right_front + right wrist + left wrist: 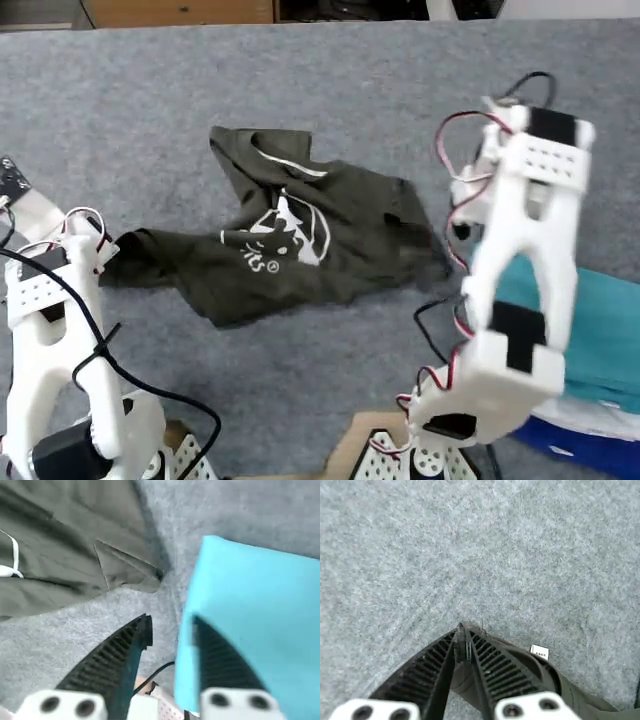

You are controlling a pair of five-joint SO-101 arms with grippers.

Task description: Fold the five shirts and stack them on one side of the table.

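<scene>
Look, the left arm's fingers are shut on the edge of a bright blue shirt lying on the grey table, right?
Not quite: the shirt is dark green, not bright blue. The left wrist view shows the left fingers shut on the edge of the dark green shirt lying on the grey table.

Left arm [40, 300]: we are seeing white printed links and a black servo block.
Right arm [525, 215]: we are seeing white shells, black servo blocks and a bracket dotted with holes.
Wires [450, 150]: we are tracing red, white and black strands.
Cable [95, 350]: we are tracing one black lead.
Left gripper [464, 630]: we are noting black ribbed fingers and white mounts with screw holes.
Right gripper [170, 620]: we are noting the same build.
</scene>
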